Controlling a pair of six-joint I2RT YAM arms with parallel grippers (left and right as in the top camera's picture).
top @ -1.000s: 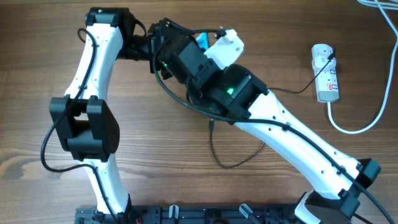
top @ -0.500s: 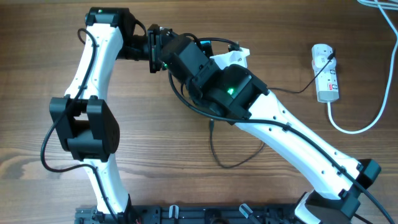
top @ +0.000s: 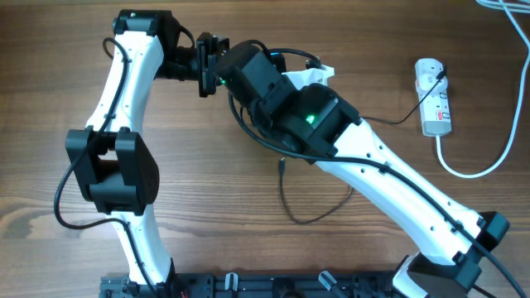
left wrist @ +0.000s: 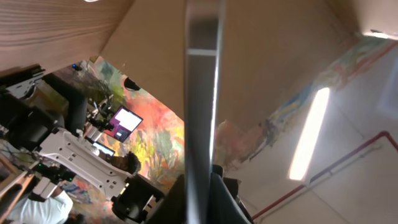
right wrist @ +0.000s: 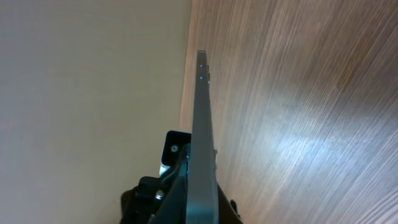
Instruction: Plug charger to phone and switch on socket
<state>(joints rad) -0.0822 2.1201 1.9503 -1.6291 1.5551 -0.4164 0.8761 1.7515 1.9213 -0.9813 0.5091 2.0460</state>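
Brown wood-grain table; the left wrist camera tilts up at a beige ceiling with a strip light and a painted wall behind.

Left wrist view: left gripper (left wrist: 200,190) is clenched on the phone (left wrist: 201,93). The phone is seen edge-on, a thin grey slab rising straight from between the dark fingers.

Right wrist view: right gripper (right wrist: 191,180) is also clamped on the phone, again edge-on, with table grain to its right and plain wall to its left. Screen not visible in either wrist view.

Overhead: the two grippers meet at top centre, so the phone is held between them, off the table and mostly hidden by the wrists.

The charger (top: 280,189) lies slack on the table, looping under the right forearm. Its connector tip (top: 282,164) rests free, well apart from the phone and below it in the picture. Neither gripper touches the cable.

Far right: socket (top: 434,98), white power strip, dark plug apparently seated at its upper end, thick white cord (top: 489,170) curving away. Can't tell the switch position.

Step, as a judgement: phone is being positioned with both arms; plugging in not yet done, socket switch not yet addressed.

The next move calls for one arm to let go, pick the cable near the tip and line it up with the phone's port. The other arm holds the phone steady. Risk: phone shifting when one grip releases.
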